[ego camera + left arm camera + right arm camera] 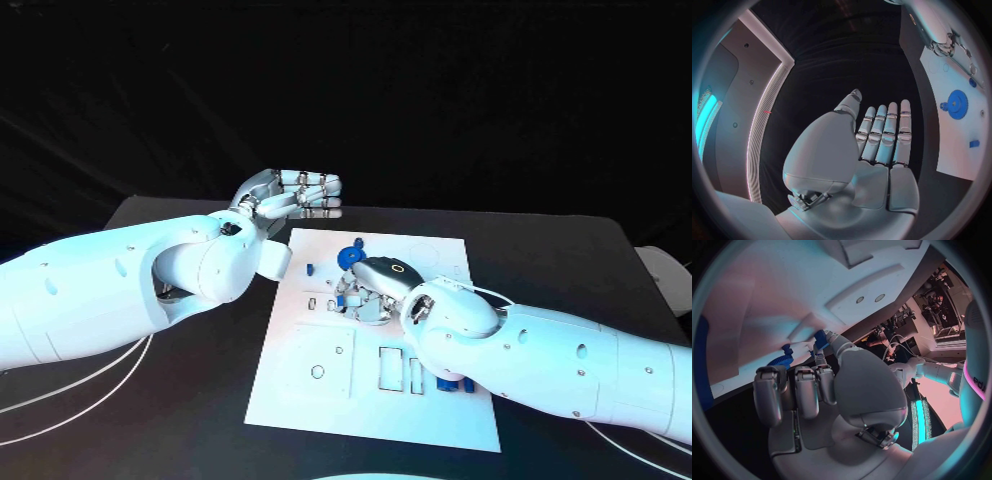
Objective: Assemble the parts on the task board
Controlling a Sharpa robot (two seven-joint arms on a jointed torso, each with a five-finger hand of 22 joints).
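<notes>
The white task board lies in the middle of the black table. A blue gear stands near its far end, and it is the blue gear in the left wrist view too. My right hand hovers over the board just in front of the gear, fingers curled in. In the right wrist view the thumb and a fingertip pinch a small blue part above the board, next to the gear. My left hand hovers off the board's far left corner, fingers straight and together, holding nothing.
A small blue piece sits near the board's left edge. More blue pieces lie by the board's right side, partly under my right forearm. Empty slots mark the near half of the board. Cables trail over the table at the left.
</notes>
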